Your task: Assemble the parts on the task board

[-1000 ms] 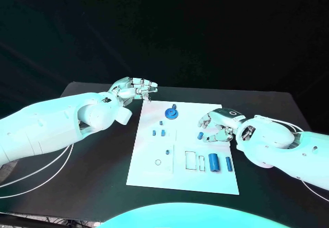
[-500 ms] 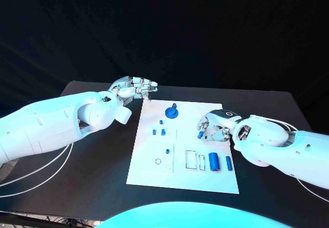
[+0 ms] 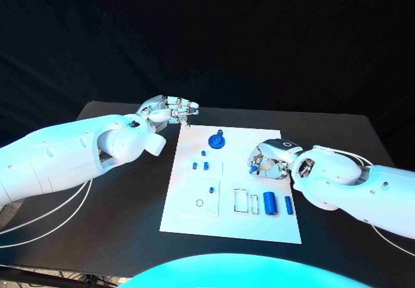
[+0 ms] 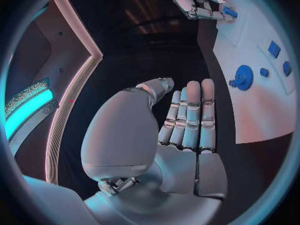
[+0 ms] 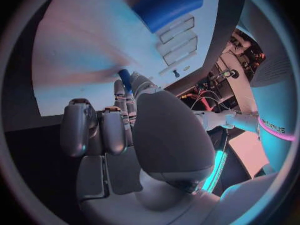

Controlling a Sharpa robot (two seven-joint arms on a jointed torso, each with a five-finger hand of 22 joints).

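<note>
Over the black table (image 3: 121, 234) we saw the white task board (image 3: 197, 222) lying between the two arms. Our left hand (image 3: 170, 110) hovered past the board's far left corner, its fingers (image 4: 189, 116) straight and pressed together with nothing in them. Our right hand (image 3: 268, 163) sat over the board's right side, fingers curled together around a small blue part (image 5: 125, 78) at their tips. Near those fingers lay a blue cylinder (image 3: 270, 204) and a thinner blue peg (image 3: 289, 206); a blue gear (image 3: 215, 141) lay just beyond the left fingertips.
</note>
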